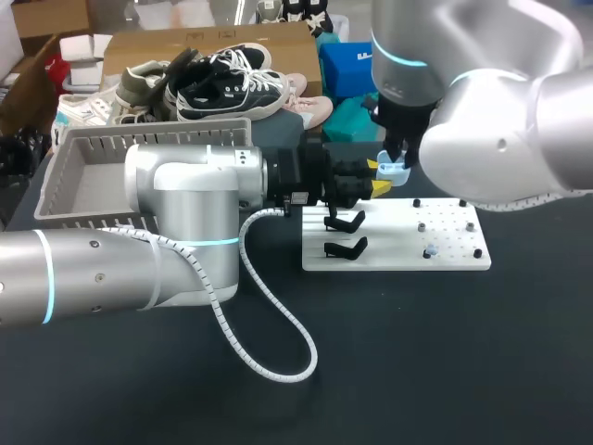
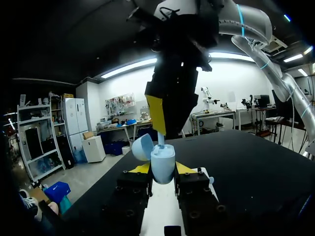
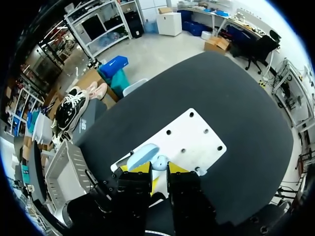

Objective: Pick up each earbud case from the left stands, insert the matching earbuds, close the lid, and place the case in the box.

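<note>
Earbud case [image 2: 162, 161] in left hand [image 2: 162, 169]

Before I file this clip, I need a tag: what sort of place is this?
Probably a robotics test bench: left arm and right arm over a black table, a white pegboard with black stands, and the left gripper holding an open blue earbud case.

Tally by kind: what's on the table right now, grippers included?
Earbud case: 1
Black stands: 2
White board: 1
Grey box: 1
Grippers, left gripper and right gripper: 2
Total: 7
Loose earbuds are too small to count.
</note>
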You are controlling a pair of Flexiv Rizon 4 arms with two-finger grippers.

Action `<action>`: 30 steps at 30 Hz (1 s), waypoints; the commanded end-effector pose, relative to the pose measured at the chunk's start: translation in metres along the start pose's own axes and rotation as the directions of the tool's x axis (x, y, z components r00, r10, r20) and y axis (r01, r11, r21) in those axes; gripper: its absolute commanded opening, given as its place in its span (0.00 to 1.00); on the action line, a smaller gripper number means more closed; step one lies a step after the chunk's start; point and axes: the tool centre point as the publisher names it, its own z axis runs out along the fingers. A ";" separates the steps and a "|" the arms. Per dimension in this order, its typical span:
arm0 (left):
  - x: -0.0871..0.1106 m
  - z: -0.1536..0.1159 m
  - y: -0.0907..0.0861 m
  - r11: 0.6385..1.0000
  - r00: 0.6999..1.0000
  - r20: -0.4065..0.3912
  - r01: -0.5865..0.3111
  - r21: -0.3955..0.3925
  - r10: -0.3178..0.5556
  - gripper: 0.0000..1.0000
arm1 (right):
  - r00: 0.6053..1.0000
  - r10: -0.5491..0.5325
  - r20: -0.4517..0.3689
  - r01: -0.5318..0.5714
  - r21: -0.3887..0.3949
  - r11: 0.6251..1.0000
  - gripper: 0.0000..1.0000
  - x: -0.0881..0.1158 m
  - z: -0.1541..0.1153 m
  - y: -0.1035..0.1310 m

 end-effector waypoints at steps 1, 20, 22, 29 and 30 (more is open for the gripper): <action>0.001 0.000 0.001 1.000 1.000 0.004 -0.001 0.001 0.001 0.00 | 1.000 -0.001 -0.003 0.001 0.009 1.000 0.00 0.000 0.003 0.005; 0.001 0.000 0.001 1.000 1.000 0.004 -0.001 0.001 0.001 0.00 | 1.000 -0.007 -0.022 0.008 0.015 1.000 0.00 0.002 0.011 0.005; 0.001 0.000 0.001 1.000 1.000 0.004 -0.001 0.001 0.001 0.00 | 1.000 -0.008 -0.024 0.008 0.010 1.000 0.00 0.002 0.011 0.005; 0.001 0.000 0.001 1.000 1.000 0.004 -0.001 0.001 0.001 0.00 | 1.000 -0.014 -0.006 0.014 -0.009 1.000 0.34 0.006 0.008 0.000; 0.001 0.000 0.001 1.000 1.000 0.004 -0.001 0.001 0.001 0.00 | 1.000 -0.011 -0.004 0.011 -0.013 1.000 0.36 0.006 0.007 -0.001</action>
